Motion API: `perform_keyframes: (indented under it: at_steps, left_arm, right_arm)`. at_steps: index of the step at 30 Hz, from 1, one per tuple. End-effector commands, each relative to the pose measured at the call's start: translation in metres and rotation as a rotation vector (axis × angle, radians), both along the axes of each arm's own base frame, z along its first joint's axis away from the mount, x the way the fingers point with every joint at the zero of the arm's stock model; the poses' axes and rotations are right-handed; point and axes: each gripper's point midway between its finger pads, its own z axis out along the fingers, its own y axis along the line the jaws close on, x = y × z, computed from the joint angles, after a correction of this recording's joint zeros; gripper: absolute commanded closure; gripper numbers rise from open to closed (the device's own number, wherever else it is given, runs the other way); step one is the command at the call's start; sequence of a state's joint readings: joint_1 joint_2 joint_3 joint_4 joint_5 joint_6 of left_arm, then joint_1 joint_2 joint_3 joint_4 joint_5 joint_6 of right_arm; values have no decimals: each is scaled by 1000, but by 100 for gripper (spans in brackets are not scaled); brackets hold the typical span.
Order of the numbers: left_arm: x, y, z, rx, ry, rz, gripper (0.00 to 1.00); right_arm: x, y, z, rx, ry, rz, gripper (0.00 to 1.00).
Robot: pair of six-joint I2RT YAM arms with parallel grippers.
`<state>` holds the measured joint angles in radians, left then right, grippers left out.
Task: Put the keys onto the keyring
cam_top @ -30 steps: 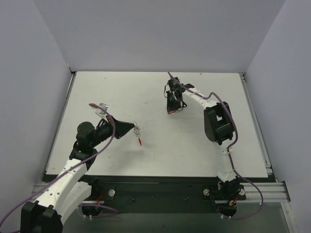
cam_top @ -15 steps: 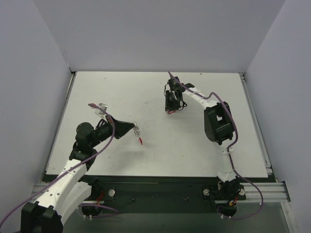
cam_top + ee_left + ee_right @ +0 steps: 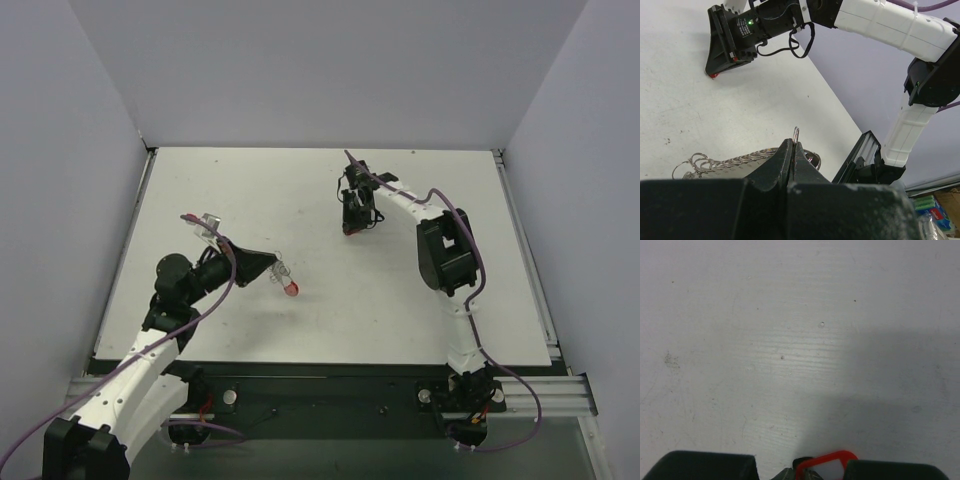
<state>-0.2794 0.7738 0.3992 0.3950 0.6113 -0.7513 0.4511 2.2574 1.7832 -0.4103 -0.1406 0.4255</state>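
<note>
My left gripper (image 3: 272,268) is held above the table, shut on a thin silver ring (image 3: 796,135) of the keyring. The keyring's red clip (image 3: 290,289) hangs just below the jaws, and a chain of silver rings (image 3: 715,162) trails to the left. My right gripper (image 3: 350,228) is down at the table at the far middle. The keys, a tiny red tag with a pale centre (image 3: 826,467), lie between its fingers, against the right finger (image 3: 895,471). A gap shows to the left finger (image 3: 710,467). The tag also shows under that gripper's tip in the left wrist view (image 3: 713,75).
The white table (image 3: 250,190) is walled by grey panels on three sides. A black rail (image 3: 330,385) with both arm bases runs along the near edge. The right arm's cable (image 3: 470,250) loops over its forearm.
The red clip has swung and turned under my left gripper, which shifted slightly. My right gripper has shifted a little over the tag and stays down at the table.
</note>
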Motion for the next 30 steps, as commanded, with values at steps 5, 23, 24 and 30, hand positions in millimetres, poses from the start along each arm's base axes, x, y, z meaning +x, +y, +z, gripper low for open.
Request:
perform_keyframes:
  at_steps: [5, 23, 24, 30]
  left_arm:
    - [-5, 0, 22, -33, -87, -15, 100]
    - [-16, 6, 38, 119, -191, 0, 100]
    - [-15, 6, 44, 128, -213, 10, 100]
    - [-30, -6, 60, 173, -291, 42, 100]
  right_arm:
    - [-3, -10, -3, -43, 28, -18, 100]
    - [-46, -2, 142, 239, -302, 5, 100]
    - [-51, -1, 149, 262, -318, 3, 100]
    - [-91, 6, 190, 452, -448, -30, 100]
